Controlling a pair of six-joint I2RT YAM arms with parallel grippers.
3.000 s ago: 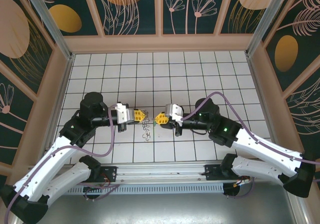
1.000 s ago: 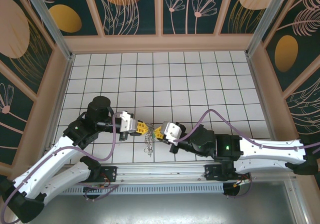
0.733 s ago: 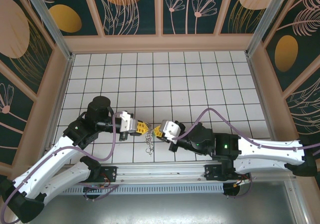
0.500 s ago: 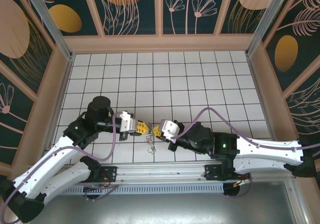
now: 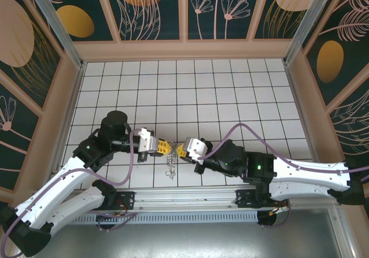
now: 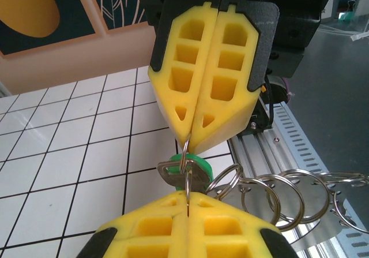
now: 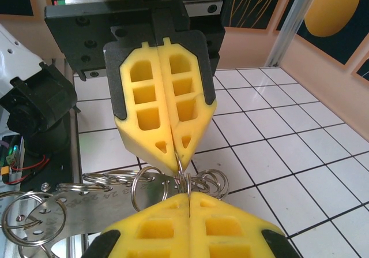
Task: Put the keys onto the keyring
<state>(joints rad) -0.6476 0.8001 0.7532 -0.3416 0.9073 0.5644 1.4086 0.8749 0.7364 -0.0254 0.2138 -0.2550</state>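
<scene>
White tiles ruled in black cover the floor (image 5: 230, 96), and near its front edge I see both arms meeting tip to tip. My left gripper (image 5: 168, 148) has its yellow jaws pressed fully together on the thin wire of the keyring (image 6: 185, 157). The right gripper (image 5: 180, 152) pinches the same wire from the other side, equally closed. The keys (image 6: 195, 169), green-headed, hang on that wire between the two tips, with a chain of linked rings (image 6: 282, 197) trailing beside them.
</scene>
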